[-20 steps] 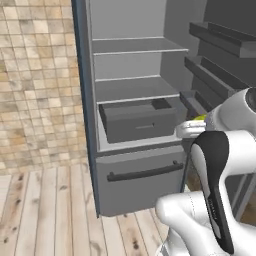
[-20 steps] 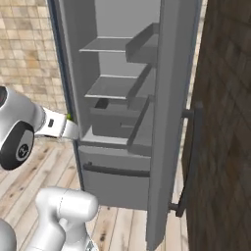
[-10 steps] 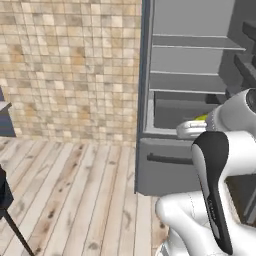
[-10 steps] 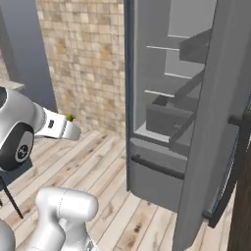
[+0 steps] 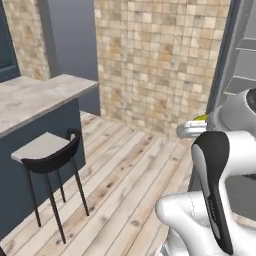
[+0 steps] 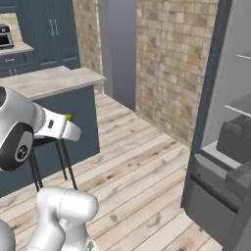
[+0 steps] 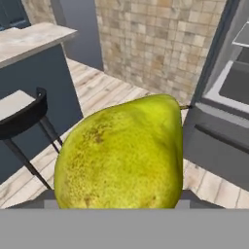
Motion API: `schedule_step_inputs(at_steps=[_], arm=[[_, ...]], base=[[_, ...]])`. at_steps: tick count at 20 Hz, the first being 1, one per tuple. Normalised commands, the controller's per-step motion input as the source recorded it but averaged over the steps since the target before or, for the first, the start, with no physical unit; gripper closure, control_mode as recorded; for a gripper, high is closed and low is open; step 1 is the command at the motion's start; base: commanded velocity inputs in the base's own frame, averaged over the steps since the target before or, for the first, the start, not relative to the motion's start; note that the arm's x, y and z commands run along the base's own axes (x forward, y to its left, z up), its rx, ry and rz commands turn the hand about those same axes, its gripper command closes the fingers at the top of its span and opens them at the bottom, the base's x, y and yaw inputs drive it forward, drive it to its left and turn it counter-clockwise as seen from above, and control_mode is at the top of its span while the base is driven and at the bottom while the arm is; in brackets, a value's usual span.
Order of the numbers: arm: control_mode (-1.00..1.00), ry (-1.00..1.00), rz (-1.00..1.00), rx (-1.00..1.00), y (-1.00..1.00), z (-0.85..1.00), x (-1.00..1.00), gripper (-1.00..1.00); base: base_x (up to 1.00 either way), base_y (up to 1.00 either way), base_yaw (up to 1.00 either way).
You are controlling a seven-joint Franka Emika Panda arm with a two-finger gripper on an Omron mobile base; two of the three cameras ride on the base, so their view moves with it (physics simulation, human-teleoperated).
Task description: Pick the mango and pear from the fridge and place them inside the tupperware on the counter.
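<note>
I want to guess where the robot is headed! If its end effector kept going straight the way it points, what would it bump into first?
Probably the brick-tiled wall beside the fridge, though depth is unclear. The pear held in the end effector hides the line.

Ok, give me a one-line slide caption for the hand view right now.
Yellow-green pear held in the gripper, with a counter, black stool and open fridge beyond.

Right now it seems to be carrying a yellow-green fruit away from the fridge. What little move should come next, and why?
Probably keep turning toward the counter while holding tight. The pear sits in the gripper, the fridge is already off to the side, and no tupperware is in sight yet, so it likely has to bring the container into view before it can set the fruit down.
</note>
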Motion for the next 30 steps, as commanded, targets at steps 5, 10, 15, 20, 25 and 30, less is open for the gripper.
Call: schedule_step_inputs(at_steps=[5, 10, 15, 20, 25, 30], arm=[[1.0, 0.0, 0.0, 0.0, 0.0, 0.0, 0.0, 1.0], [1.0, 0.0, 0.0, 0.0, 0.0, 0.0, 0.0, 1.0], [1.0, 0.0, 0.0, 0.0, 0.0, 0.0, 0.0, 1.0], [1.0, 0.0, 0.0, 0.0, 0.0, 0.0, 0.0, 1.0], [1.0, 0.0, 0.0, 0.0, 0.0, 0.0, 0.0, 1.0], [1.0, 0.0, 0.0, 0.0, 0.0, 0.0, 0.0, 1.0]], base=[[0.04, 0.53, 0.62], [0.22, 0.64, 0.56], [0.22, 0.77, 0.5], [0.29, 0.86, 0.44], [0.28, 0.94, 0.37], [0.33, 0.92, 0.33]])
